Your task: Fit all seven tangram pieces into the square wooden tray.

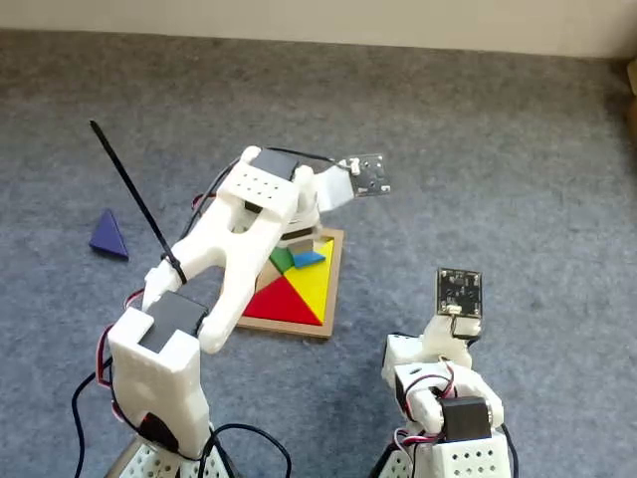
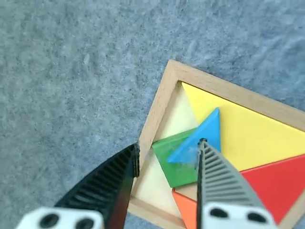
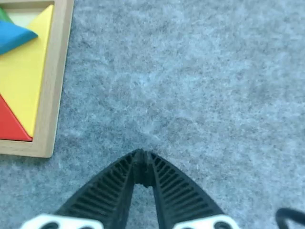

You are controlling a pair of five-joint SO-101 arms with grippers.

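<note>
Tray (image 1: 336, 274) lies under the left arm (image 1: 239, 239) in the high view, and we see a loose triangle (image 1: 107, 235) well apart. Left wrist: left gripper (image 2: 167, 149) spread over the green piece (image 2: 174, 169). Right wrist: right gripper (image 3: 143, 156) pressed together, near the tray.

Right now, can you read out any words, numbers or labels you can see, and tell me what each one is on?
No text can be read.
Circuit board to the right of the tray in the high view: any marks are too small to read.
Circuit board beyond the tray: any marks are too small to read.
Wooden tray and the pieces in it: plain, no print.
</note>
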